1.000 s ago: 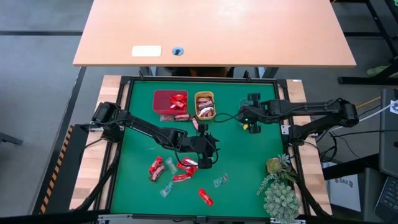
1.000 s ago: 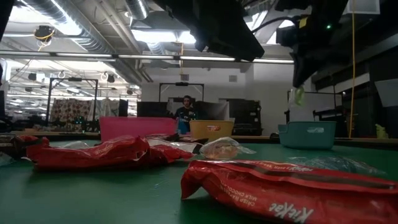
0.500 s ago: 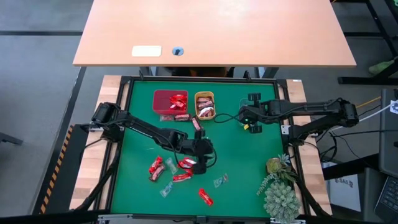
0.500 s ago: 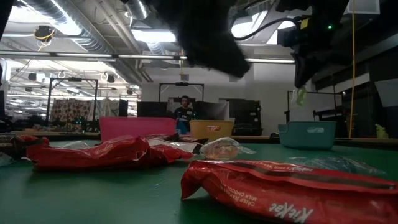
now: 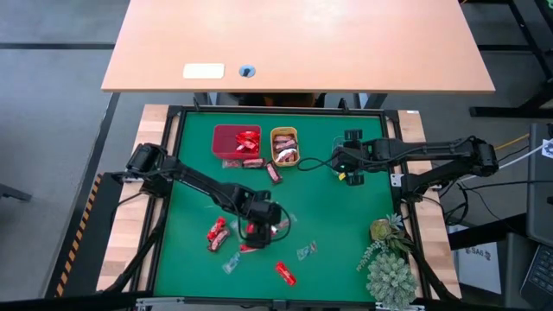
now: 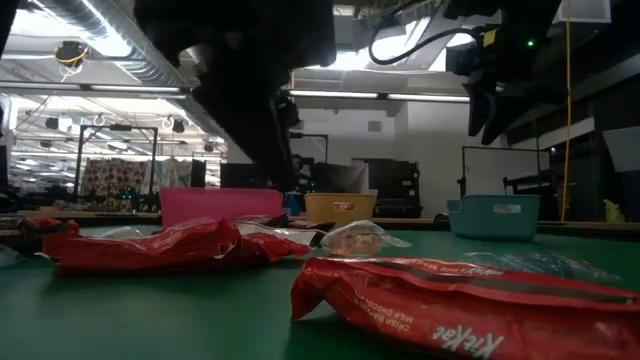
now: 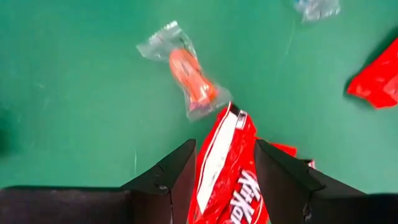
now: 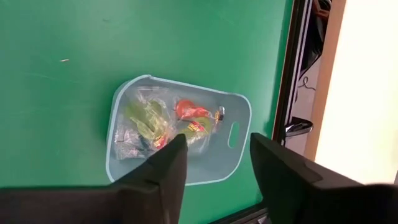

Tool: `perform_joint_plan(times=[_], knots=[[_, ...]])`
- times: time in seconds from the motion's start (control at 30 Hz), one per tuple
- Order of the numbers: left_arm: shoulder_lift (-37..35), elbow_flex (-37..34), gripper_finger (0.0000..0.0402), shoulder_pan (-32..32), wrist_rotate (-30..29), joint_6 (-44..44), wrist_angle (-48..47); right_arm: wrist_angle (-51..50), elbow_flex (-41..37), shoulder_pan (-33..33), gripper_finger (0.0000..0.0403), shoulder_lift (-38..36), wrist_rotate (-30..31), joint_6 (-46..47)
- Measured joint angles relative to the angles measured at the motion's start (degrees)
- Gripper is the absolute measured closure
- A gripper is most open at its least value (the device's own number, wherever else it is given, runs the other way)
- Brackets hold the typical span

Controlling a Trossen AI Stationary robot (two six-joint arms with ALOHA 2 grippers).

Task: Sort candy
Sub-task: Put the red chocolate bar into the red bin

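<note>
Several red candy wrappers (image 5: 216, 231) and clear candies (image 5: 306, 251) lie on the green mat. My left gripper (image 7: 224, 149) is open and points down over one red wrapper (image 7: 227, 186), with a finger on either side and the wrapper lying on the mat below. A clear-wrapped orange sweet (image 7: 189, 78) lies just beyond it. My right gripper (image 8: 217, 142) hangs open over the teal tray (image 8: 118, 118), which holds clear candies (image 8: 146, 121). The red tray (image 5: 226, 138) and the orange tray (image 5: 284, 131) hold candy at the far side.
A brown-and-white bar (image 5: 274, 173) lies on the mat near the orange tray. A spiky green plant (image 5: 389, 259) stands at the near right corner. A raised black frame (image 5: 173, 173) borders the mat. A wooden desk (image 5: 302, 43) stands beyond the far edge.
My left gripper has moved toward the table's near left and down, tipping steeply downward over the red wrappers. My right gripper has kept its place and let go. The greenish candy that hung below it over the teal tray no longer hangs there.
</note>
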Motion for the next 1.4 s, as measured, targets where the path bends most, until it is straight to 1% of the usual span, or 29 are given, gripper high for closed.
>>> perform_joint_plan(times=[0.13, 0.3, 0.37, 0.47, 0.57, 0.73, 0.9, 1.03, 1.3, 1.4], knots=[[0.0, -2.1, 0.0246, -0.2, 0.0, 0.5, 0.4, 0.1, 0.0, 0.0, 0.0215, 0.0, -2.5, 0.0], [0.0, -4.6, 0.0246, -0.2, -0.1, 0.5, 2.5, 0.2, 0.0, 0.0, 0.0214, 0.0, -7.3, 0.0], [0.0, -5.5, 0.0246, -0.2, -0.1, 0.5, 3.2, 0.2, 0.0, 0.0, 0.0214, 0.0, -8.3, 0.0], [0.0, -7.1, 0.0246, -0.2, 0.0, 0.9, 5.0, 0.2, 0.0, 0.0, 0.0214, 0.0, -9.0, 0.0], [0.0, -8.5, 0.0246, -0.2, 0.0, 3.1, 6.7, 0.3, 0.0, 0.0, 0.0214, 0.0, -9.0, 0.0], [0.0, -8.6, 0.0247, -0.2, -0.1, 3.8, 6.9, 0.4, 0.0, 0.0, 0.0214, 0.0, -9.0, 0.0], [0.5, -8.6, 0.0248, -0.2, -0.1, 6.5, 7.3, 0.4, 0.0, 0.0, 0.0214, 0.0, -9.0, 0.0], [1.0, -8.6, 0.0265, -0.1, -0.3, 6.5, 7.6, 0.4, 0.0, 0.0, 0.0214, 0.0, -9.0, 0.0], [1.0, -8.6, 0.0322, -0.1, -0.3, 6.2, 8.7, 0.5, 0.0, 0.0, 0.0214, 0.0, -9.1, 0.0], [1.0, -8.6, 0.0337, -0.1, -0.3, 4.1, 9.3, 0.5, 0.0, 0.0, 0.0214, 0.0, -9.1, 0.0]])
